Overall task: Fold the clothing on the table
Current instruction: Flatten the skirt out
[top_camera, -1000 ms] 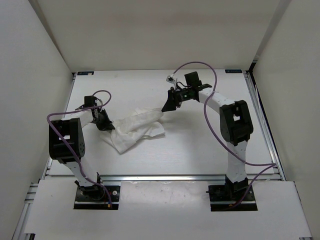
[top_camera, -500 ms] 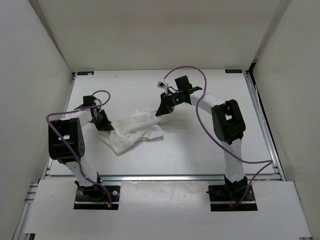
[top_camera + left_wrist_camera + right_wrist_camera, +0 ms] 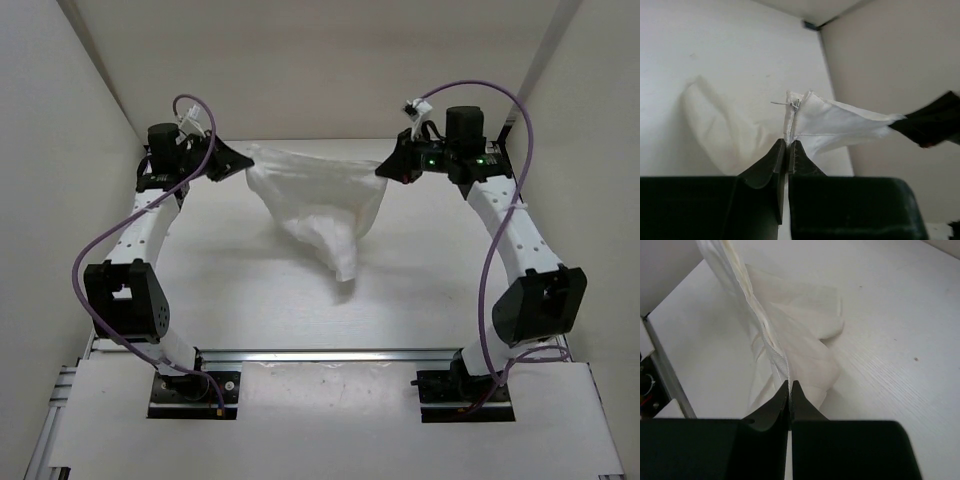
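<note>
With our left gripper [image 3: 242,163] and right gripper [image 3: 382,172] each clenched on a hem corner, the thin white pleated fabric garment [image 3: 318,205] hangs over the far end of the flat white table [image 3: 440,285], where over-stretching could pull it loose.

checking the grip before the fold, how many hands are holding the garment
2. The left hand pinches the garment at its far-left corner. The right hand pinches its far-right corner. It hangs between them.
</note>
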Available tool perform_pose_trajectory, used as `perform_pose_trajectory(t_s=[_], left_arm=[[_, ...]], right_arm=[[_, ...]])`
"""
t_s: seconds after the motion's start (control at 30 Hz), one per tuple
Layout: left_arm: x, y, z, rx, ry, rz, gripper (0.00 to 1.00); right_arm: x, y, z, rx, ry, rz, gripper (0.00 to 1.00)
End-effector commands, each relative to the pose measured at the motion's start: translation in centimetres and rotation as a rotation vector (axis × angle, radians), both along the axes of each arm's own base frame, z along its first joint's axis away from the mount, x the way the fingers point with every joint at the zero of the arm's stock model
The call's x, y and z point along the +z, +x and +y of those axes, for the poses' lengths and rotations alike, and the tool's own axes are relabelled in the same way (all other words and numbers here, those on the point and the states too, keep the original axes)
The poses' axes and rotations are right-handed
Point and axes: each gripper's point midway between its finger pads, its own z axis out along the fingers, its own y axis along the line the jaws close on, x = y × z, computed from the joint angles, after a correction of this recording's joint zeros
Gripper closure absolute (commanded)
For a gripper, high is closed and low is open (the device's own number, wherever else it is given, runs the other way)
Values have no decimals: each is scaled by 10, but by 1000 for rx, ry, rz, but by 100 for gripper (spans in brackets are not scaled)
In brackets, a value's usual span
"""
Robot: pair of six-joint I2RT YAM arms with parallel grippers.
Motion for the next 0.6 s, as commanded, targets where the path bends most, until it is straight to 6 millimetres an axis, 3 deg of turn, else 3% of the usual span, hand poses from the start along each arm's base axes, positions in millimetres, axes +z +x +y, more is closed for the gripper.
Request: perform_pose_trajectory(t_s=[0.0,0.03,0.07,0.1,0.23,0.33,0.4,0.47,0.5,0.57], left_arm=[[61,-5,-23,-151,-262,-136,100],[68,-6,-29,-171,-360,-155,100],[89,-9,-30,-185,-432,-206,100],[78,-7,-30,-178,-460,-177,100],[72,-12,-40,-204,-401,-187,100],[92,-23,-52,-264,-401,-230,100],[110,-23,-48,-258,-421,-265,100],[123,-13,-26,-207,-401,-295,100],[117,-6,-19,-167,-387,-280,100],[130,-2,-13,-147,-365,-309,100]], right_arm=[[7,12,-34,-172,-94,-6,100],[7,15,-41,-213,-114,5,99],[15,22,-41,-220,-117,-24,100],[11,24,-44,-239,-132,-11,100],[5,30,-45,-310,-155,-8,100],[21,25,-47,-375,-181,-110,100],[41,25,-58,-443,-182,-193,100],[57,31,-71,-504,-155,-209,100],[54,36,-78,-539,-145,-172,100],[61,39,-88,-606,-141,-154,100]])
